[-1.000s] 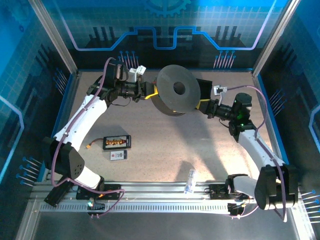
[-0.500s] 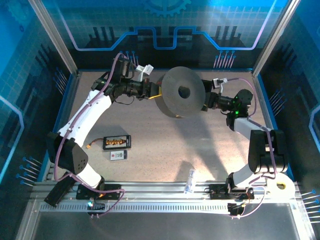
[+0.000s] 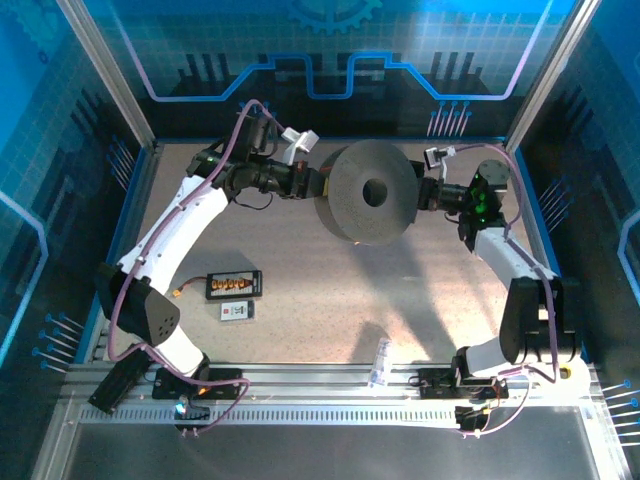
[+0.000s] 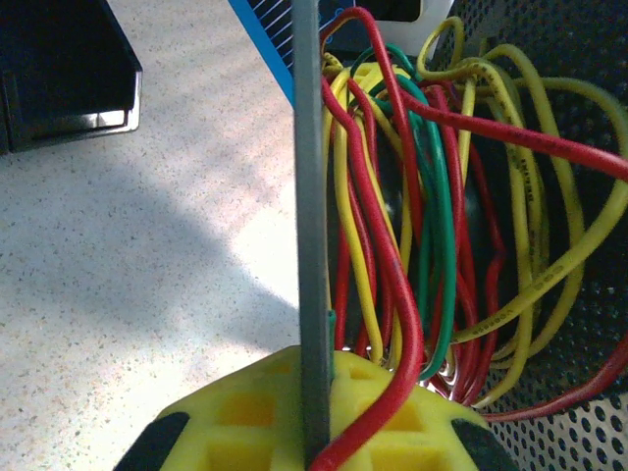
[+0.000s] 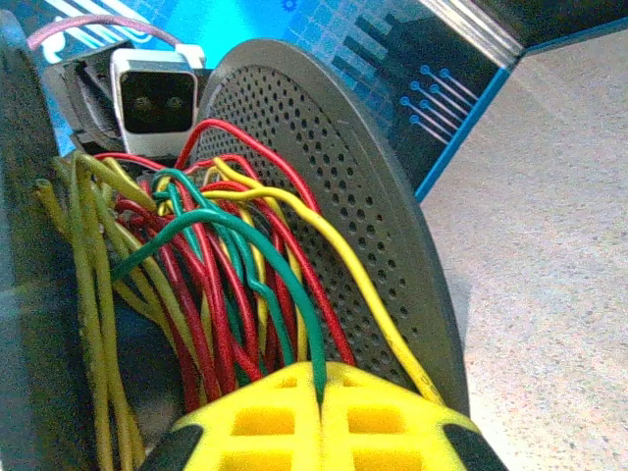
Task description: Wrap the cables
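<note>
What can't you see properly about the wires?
Left wrist view: the cables run off the picture's right edge, ends unseen.
Top view: the face of the grey reel hides them.
Right wrist view: the green cable disappears between the fingers of the right gripper.
Top view: writing on the white card is too small to read.

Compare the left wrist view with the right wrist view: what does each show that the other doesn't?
Left wrist, not right: a dark box on the table, and the spool's grey flange edge-on, running down into the shut left pincer. Right wrist, not left: a white camera module at upper left, and a green cable dropping into the seam of the shut right pincer. Both: tangled red, yellow and green cables, the perforated spool face, the table.
</note>
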Robot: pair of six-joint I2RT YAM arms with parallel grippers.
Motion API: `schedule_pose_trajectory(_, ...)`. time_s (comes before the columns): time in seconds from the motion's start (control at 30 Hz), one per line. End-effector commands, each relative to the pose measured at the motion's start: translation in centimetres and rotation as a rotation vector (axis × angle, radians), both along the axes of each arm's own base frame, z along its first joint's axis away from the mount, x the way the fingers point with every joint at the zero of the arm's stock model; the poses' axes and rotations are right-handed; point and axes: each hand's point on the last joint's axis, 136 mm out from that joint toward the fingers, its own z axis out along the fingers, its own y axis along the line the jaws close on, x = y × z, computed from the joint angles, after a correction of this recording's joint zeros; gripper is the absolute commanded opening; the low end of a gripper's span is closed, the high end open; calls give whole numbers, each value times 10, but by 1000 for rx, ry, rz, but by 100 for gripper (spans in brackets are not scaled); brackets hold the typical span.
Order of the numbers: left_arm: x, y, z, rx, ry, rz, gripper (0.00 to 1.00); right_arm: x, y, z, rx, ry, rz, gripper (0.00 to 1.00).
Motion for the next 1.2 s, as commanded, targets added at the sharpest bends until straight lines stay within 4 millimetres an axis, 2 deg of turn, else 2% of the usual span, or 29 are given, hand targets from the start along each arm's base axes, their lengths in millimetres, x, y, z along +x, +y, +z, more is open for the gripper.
schedule_pose_trajectory(0.0,-38,-26,-9,-16,93,-157,0,-14,15,28,-56,-142,14,0)
schedule_pose_trajectory(0.2,-33,-21,-3,-36,77,-120,0,-10,4,22,-64,-121,-37,0)
schedule_pose_trajectory(0.33,-29,-16,7,-82,78,-98,0,0,-11,10,-62,-72,-108,31)
schedule_pose_trajectory(0.53,-20,-4,7,-117,96,-45,0,12,-23,3,-33,-15,-166,38)
schedule_pose_trajectory(0.7,-2,10,2,-133,126,36,0,24,-32,-10,-15,58,-215,42)
schedule_pose_trajectory(0.73,1,11,1,-136,130,51,0,24,-34,-24,-13,102,-225,45)
schedule_pose_trajectory(1.0,37,41,-18,-172,212,234,0,37,-53,-67,40,286,-329,56)
schedule_pose_trajectory(1.17,47,58,-26,-173,232,314,0,36,-58,-83,35,328,-357,60)
